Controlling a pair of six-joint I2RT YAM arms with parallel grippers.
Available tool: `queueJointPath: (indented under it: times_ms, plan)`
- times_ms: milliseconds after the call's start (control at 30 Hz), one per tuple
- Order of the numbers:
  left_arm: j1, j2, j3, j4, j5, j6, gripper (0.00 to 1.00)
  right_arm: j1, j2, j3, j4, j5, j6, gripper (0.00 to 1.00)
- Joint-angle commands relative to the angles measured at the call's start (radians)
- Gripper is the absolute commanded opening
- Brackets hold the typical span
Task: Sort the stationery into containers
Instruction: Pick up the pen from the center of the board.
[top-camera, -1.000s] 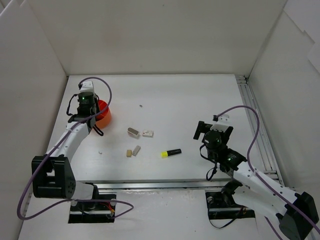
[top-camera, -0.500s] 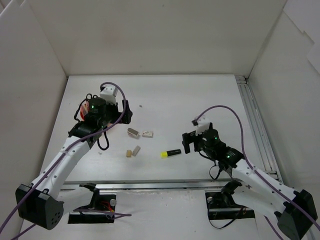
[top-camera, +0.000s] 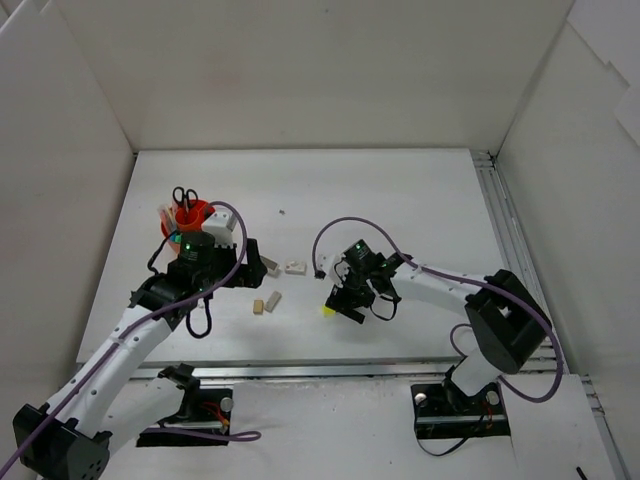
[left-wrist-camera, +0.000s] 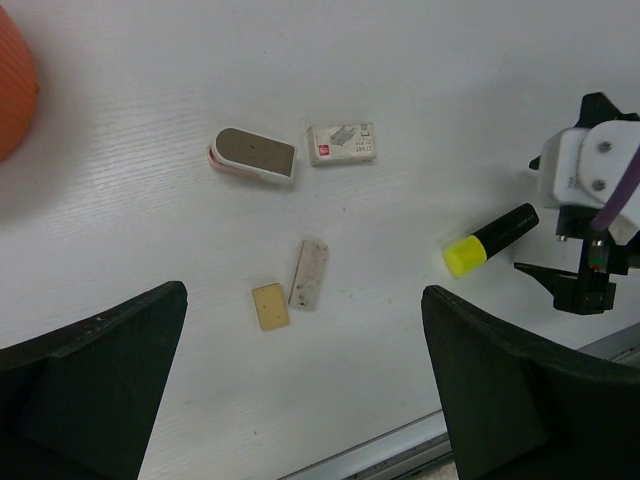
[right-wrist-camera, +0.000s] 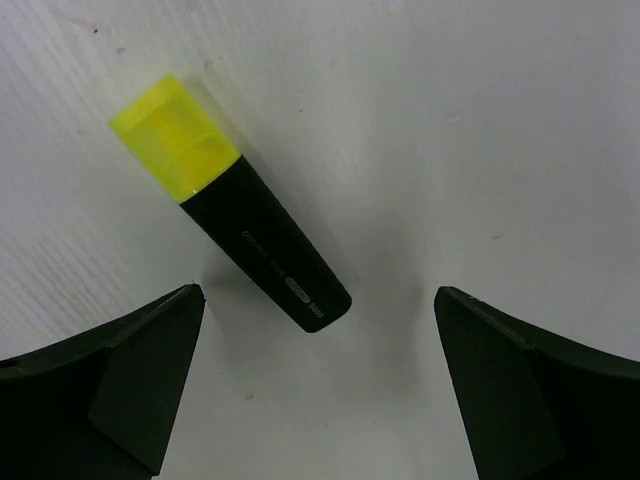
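The round orange-red holder (top-camera: 200, 214) stands at the left with black-handled scissors (top-camera: 183, 196) upright in it; its edge shows in the left wrist view (left-wrist-camera: 14, 90). My left gripper (top-camera: 248, 267) hangs open above the small pieces, nothing between its fingers (left-wrist-camera: 100, 380). Below it lie a grey-topped piece (left-wrist-camera: 255, 157), a white eraser (left-wrist-camera: 342, 144), a grey-white stick (left-wrist-camera: 309, 273) and a beige eraser (left-wrist-camera: 269, 306). My right gripper (top-camera: 346, 300) stands open just over the black highlighter (right-wrist-camera: 240, 230), whose yellow end (top-camera: 328, 309) points left; the fingertips flank its black tail.
White walls close in the table on three sides. A metal rail (top-camera: 505, 250) runs along the right edge and another along the front (top-camera: 300, 368). A tiny dark speck (top-camera: 282, 212) lies toward the back.
My left arm swung from the holder toward the small pieces and its jaws opened; the scissors now show standing in the holder. My right arm reached left and came down over the highlighter.
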Motion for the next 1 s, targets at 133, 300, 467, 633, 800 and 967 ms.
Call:
queueJointPath:
  times_ms: [133,300,467,633,800,967]
  plan:
    - [-0.009,0.02,0.05,0.029,-0.065,0.001,1.0,-0.002,0.127,0.111,-0.12,-0.071,-0.111,0.94]
    - [-0.009,0.063,0.072,0.045,-0.085,0.008,1.0,-0.017,0.232,0.2,-0.189,-0.082,-0.146,0.75]
    - [-0.009,0.076,0.098,0.028,-0.121,0.019,0.99,-0.042,0.276,0.24,-0.234,-0.104,-0.154,0.22]
    - [0.0,0.072,0.118,0.049,-0.115,0.033,0.99,-0.045,0.247,0.23,-0.234,-0.12,-0.154,0.07]
    - [0.0,0.082,0.12,0.132,0.021,0.032,1.0,-0.042,0.137,0.21,-0.173,-0.104,-0.127,0.01]
    - [0.0,0.107,0.069,0.327,0.208,-0.045,1.0,-0.03,-0.111,0.064,0.193,-0.14,0.017,0.0]
